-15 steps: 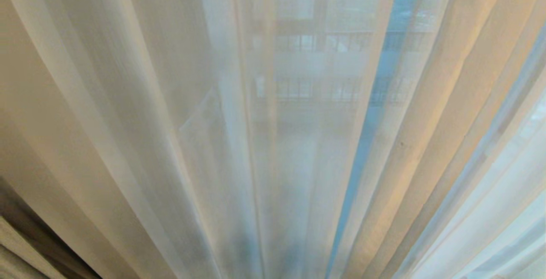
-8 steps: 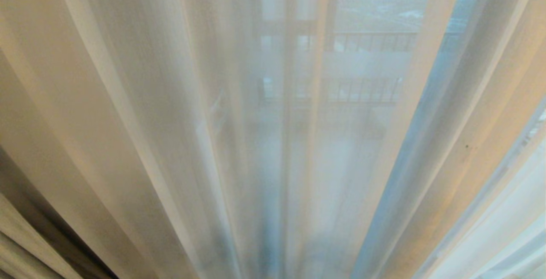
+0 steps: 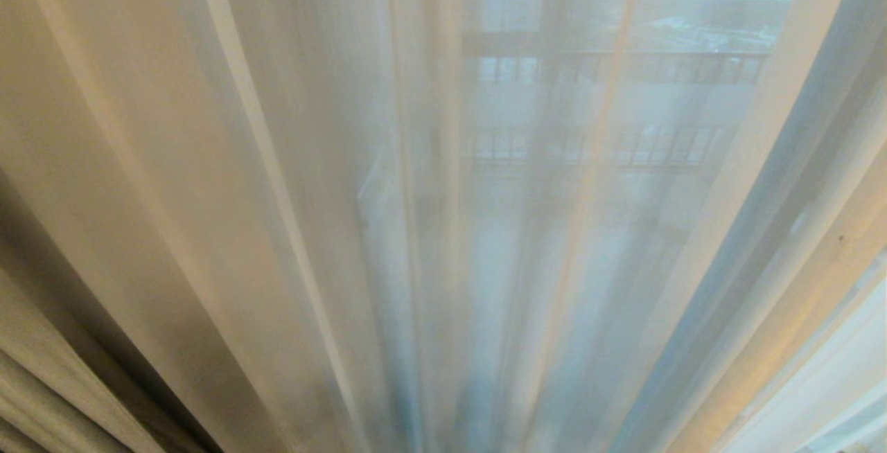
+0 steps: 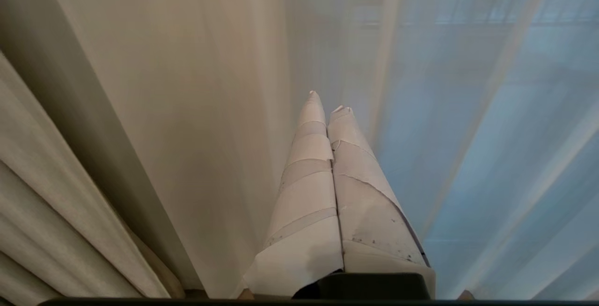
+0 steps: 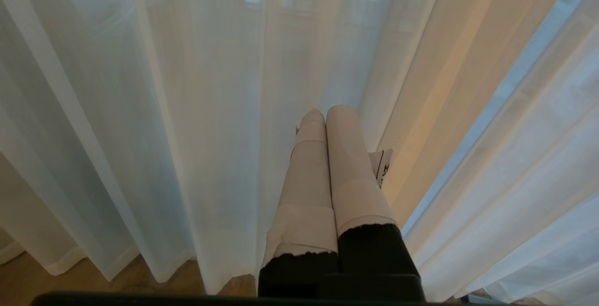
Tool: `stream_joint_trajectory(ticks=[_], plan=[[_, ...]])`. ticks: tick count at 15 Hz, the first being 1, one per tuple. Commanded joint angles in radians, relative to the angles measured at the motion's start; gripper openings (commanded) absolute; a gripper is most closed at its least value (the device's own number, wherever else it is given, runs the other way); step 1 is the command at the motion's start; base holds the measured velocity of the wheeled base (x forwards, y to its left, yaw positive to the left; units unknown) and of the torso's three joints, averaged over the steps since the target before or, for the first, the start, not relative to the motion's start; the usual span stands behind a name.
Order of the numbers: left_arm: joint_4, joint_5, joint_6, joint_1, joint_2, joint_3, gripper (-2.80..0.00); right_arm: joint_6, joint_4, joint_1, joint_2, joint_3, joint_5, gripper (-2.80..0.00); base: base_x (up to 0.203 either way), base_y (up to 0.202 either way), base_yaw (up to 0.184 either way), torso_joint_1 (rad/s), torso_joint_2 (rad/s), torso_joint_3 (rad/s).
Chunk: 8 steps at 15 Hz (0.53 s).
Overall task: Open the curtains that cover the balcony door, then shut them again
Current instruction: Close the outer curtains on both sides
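- The heavy drapes [image 3: 28, 384] hang bunched at the far left; the left gripper [image 4: 327, 105], fingers pressed together and holding nothing, points at the sheers [image 3: 332, 217] just beside them and could snag both layers.
- The sheers fill the middle, so the balcony door [image 3: 554, 30] is only a blurred shape behind them.
- The right gripper [image 5: 325, 112], also closed and empty, may slip off such thin cloth.

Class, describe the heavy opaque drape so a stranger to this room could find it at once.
Start with the white sheer curtains that fill the head view, with the balcony railing showing through. Follow them to the lower left corner: there hangs the heavy drape. Unlike the sheers, it is grey-beige, thickly pleated, and lets nothing show through.
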Motion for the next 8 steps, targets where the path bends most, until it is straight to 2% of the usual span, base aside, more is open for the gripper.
stream_joint_trajectory(ticks=[1, 8], plan=[[0.000, 0.000, 0.000, 0.001, -0.001, 0.000, -2.80, -0.001, 0.000, 0.000, 0.001, 0.000, 0.001, -2.80, 0.000, 0.080, 0.002, 0.001, 0.00, 0.002], [0.000, -0.007, 0.008, 0.001, -0.001, 0.000, -2.80, -0.001, 0.001, 0.000, 0.001, 0.000, 0.000, -2.80, 0.000, 0.000, 0.000, 0.000, 0.00, 0.000]])
